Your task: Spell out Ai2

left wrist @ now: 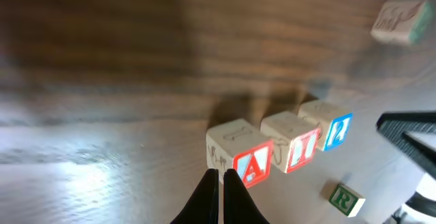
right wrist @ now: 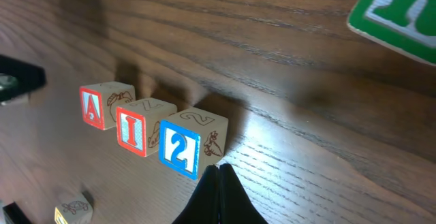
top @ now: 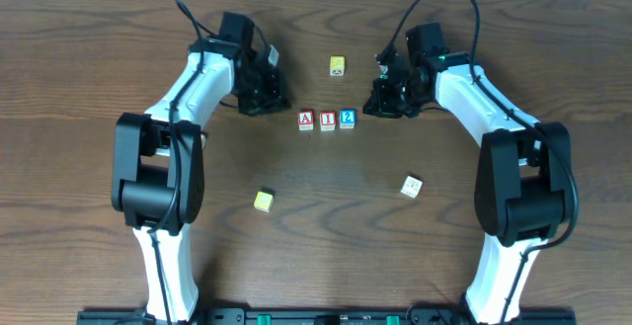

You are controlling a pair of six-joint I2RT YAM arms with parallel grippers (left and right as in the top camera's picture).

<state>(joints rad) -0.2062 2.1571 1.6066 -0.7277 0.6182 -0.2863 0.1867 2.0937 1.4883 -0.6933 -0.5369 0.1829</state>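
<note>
A cube [right wrist: 102,105]: pale wood, red letter, red border
I cube [right wrist: 139,125]: pale wood, red letter, red border
2 cube [right wrist: 191,142]: blue numeral, blue border
R cube [left wrist: 344,198]: green letter
table [top: 99,68]: dark brown woodgrain

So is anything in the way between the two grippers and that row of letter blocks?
Nothing visible. Only bare table lies between the left gripper and the A cube, and between the right gripper and the 2 cube. The green R cube sits clear of both gaps.

Green "R" cube [top: 338,65], yellow cube [top: 263,201], pale cube [top: 412,186], well apart on wooden table [top: 79,68].
</note>
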